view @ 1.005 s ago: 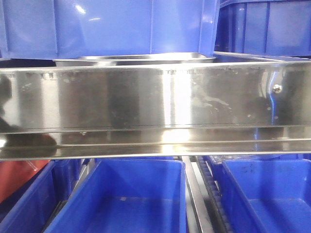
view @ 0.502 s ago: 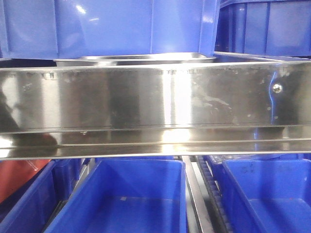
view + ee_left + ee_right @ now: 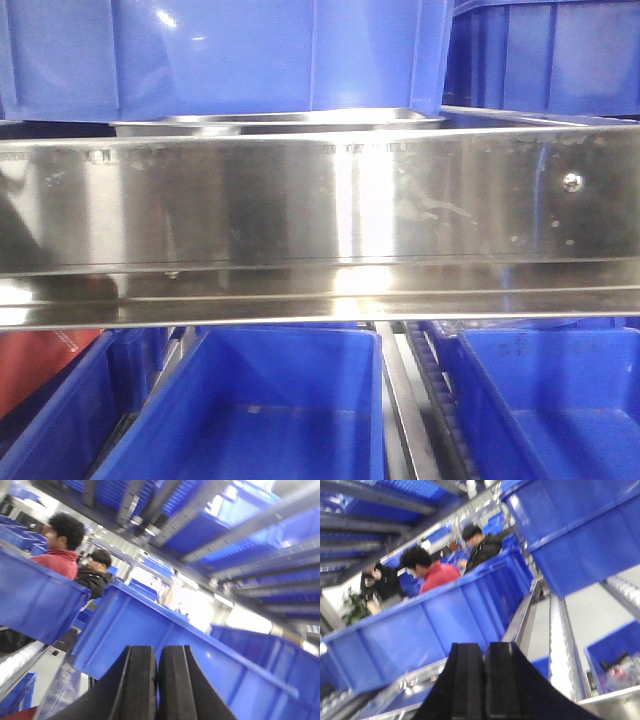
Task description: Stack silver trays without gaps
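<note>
I am carrying my left tool (image 3: 158, 652) pinched narrow, its two black fingers pressed flat together with nothing between them, and my right tool (image 3: 484, 647) is sitting the same way, empty. Both are pointing out across the blue bin walls (image 3: 150, 625) toward the aisle, where a person in red (image 3: 435, 572) is standing among the racks, so I am judging that neither arm is reaching for anything yet. Neither tool is showing in the front view. There the silver trays (image 3: 280, 120) are showing only as a thin shiny rim, lying on the shelf just behind the long steel shelf rail (image 3: 320, 220) and tucked right under a blue bin (image 3: 220, 50); I cannot tell how many are nested there or whether gaps are remaining. The rail is hiding the pan bodies, which is probably why the view is giving so little. Below, more blue bins (image 3: 260, 410) are standing open. I am thinking the next reach is needing wider tools and a path over that rail.
</note>
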Tool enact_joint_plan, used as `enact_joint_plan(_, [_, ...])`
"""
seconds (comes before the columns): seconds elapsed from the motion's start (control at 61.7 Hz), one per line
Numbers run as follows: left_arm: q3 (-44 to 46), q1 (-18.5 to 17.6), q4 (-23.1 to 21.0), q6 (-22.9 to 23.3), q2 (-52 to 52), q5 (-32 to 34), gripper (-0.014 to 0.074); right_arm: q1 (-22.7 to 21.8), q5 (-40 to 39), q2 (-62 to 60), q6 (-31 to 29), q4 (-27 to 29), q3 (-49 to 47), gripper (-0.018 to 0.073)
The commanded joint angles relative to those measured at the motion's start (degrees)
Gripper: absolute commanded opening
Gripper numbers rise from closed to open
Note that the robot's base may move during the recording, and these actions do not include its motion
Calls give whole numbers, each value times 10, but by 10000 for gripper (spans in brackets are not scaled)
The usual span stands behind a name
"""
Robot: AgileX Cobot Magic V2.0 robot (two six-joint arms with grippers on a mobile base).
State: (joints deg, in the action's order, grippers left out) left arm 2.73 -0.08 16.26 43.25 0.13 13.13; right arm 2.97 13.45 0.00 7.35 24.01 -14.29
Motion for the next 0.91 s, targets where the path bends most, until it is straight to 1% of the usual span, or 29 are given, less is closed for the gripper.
enact_joint_plan(0.0, [34,-26,76,9,-1,-40,11,1,56,0,-26,-21,-29,-78])
enact_joint_plan(0.049, [64,-50,127,9,-1,-93,11,1,88,0,-48,-32,-47,-78])
enact_joint_plan(0.081, [84,-67,154,9,-1,-131,11,1,105,0,-54,-36,-58,-78])
enact_joint_plan(0.146, [120,-101,180,9,3,-198,11,1,121,0,-54,-39,-75,-78])
enact_joint_plan(0.211, [156,-141,180,3,18,-250,11,1,123,0,-54,-39,-89,-78])
enact_joint_plan(0.275, [180,-180,168,3,36,-283,11,1,139,0,-54,-41,-105,-78])
enact_joint_plan(0.356, [206,-234,138,3,67,-307,11,1,185,27,-55,-46,-127,-78])
enact_joint_plan(0.421, [222,-278,135,2,91,-314,11,1,234,69,-73,-46,-149,-78])
enact_joint_plan(0.519, [242,-336,136,-32,137,-350,2,1,287,140,-111,-46,-183,-78])
enact_joint_plan(0.6, [264,-384,137,-71,197,-409,2,1,312,202,-127,-46,-218,-78])
enact_joint_plan(0.681, [280,-415,139,-75,257,-422,2,1,326,259,-145,-46,-250,-78])
enact_joint_plan(0.729, [289,-424,139,-75,288,-422,2,4,328,287,-155,-46,-266,-78])
enact_joint_plan(0.891, [341,-427,140,-75,392,-422,-10,37,325,358,-176,-46,-313,-78])
